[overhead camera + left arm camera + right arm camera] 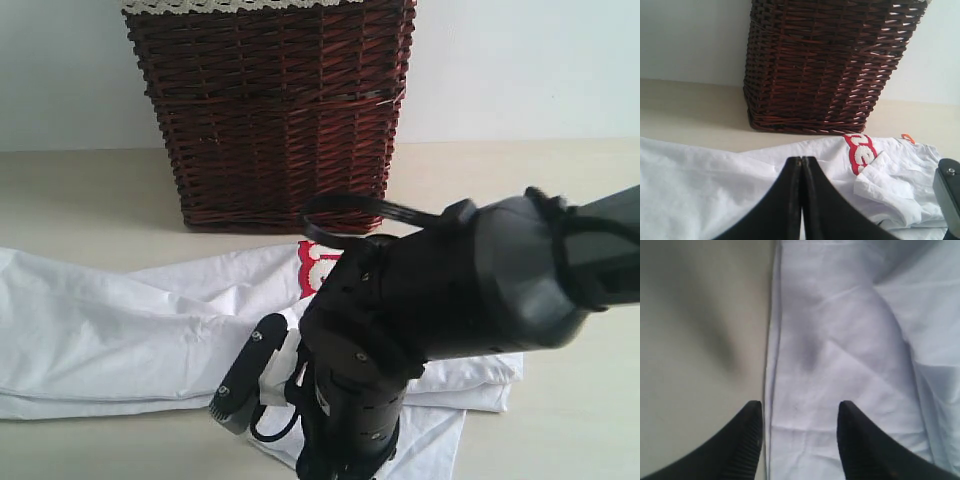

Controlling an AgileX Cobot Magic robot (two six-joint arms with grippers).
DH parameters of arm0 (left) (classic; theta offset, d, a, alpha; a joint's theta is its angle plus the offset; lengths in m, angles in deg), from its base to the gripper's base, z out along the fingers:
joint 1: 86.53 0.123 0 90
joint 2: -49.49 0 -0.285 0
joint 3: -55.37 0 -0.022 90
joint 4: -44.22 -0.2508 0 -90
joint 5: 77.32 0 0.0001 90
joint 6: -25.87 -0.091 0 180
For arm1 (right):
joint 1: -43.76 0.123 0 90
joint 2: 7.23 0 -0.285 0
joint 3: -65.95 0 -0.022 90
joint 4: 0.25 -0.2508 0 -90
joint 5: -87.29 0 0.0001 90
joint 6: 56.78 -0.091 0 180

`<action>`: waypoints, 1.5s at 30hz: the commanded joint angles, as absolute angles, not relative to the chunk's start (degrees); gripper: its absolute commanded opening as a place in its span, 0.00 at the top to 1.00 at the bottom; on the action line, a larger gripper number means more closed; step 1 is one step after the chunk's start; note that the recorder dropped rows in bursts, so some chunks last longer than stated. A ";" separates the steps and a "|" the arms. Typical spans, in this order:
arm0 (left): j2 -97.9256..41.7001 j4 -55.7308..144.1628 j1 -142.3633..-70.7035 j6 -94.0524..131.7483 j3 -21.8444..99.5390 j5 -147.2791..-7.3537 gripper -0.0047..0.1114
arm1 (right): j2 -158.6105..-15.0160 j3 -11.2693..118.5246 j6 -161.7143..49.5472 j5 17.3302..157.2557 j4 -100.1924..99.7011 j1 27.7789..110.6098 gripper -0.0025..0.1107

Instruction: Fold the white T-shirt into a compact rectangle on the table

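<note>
The pale beige table (pixel 560 190) stands before a plain light wall (pixel 520 70). The right hand (pixel 800 412) has its fingers apart and grips nothing. It is positioned over the edge of the white T-shirt (pixel 120 330), where cloth meets bare table. The left hand (pixel 801 161) has its fingers pressed together, empty, above the shirt. The T-shirt lies on the table, partly folded, with its red lettering (pixel 860 152) exposed. A dark wicker basket (pixel 270 110) stands just behind it.

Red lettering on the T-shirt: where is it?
In the exterior view the red lettering sits mid-frame on the white T-shirt, in front of the wicker basket, partly behind the right arm.
</note>
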State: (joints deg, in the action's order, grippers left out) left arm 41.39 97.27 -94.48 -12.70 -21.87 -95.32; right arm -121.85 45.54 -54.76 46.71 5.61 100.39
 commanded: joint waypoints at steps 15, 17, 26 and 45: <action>41.70 97.38 -94.47 -12.95 -21.84 -95.39 0.96 | -126.61 45.66 -49.50 43.11 2.01 100.37 0.98; 41.70 97.38 -94.47 -12.95 -21.84 -95.39 0.96 | -125.38 45.66 -44.59 41.03 -2.79 100.37 0.98; 41.70 97.38 -94.47 -12.95 -21.84 -95.39 0.96 | -117.95 45.66 -33.64 29.96 -10.77 100.37 0.98; 41.70 97.38 -94.47 -12.95 -21.84 -95.39 0.96 | -112.35 45.77 -39.02 35.40 24.56 100.37 0.98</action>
